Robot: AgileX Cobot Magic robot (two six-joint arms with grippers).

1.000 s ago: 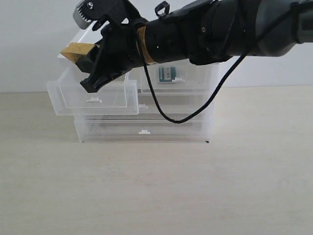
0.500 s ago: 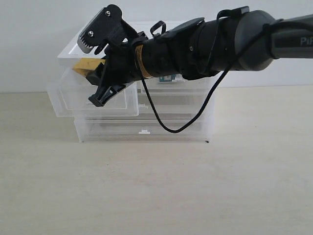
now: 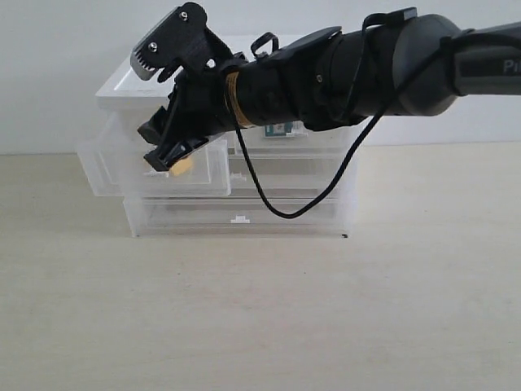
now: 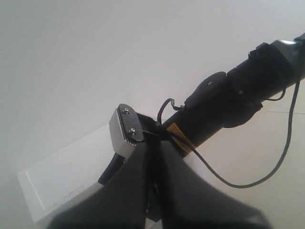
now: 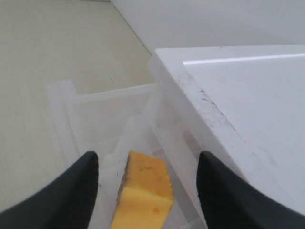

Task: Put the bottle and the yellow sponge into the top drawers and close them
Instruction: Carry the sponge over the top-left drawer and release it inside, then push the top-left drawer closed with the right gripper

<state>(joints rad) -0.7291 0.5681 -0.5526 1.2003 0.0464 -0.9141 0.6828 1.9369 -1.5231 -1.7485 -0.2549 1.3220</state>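
Your right gripper (image 5: 147, 157) has its jaws apart, with the yellow sponge (image 5: 143, 188) lying free below them in the pulled-out top drawer (image 3: 106, 167). At 3 o'clock from it, the bottle (image 3: 279, 129) sits in the neighbouring top drawer. Your left gripper (image 4: 152, 150) has its jaws together.

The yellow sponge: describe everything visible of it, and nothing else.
The yellow sponge is a small yellow-orange foam block, porous-looking, with darker speckles and a browner side face. It is inside the pulled-out top drawer, free below the wide-spread jaws of the right gripper, touching neither. In the exterior view only a yellow corner shows through the translucent drawer front, below the lower jaw. Whether it lies flat cannot be told.
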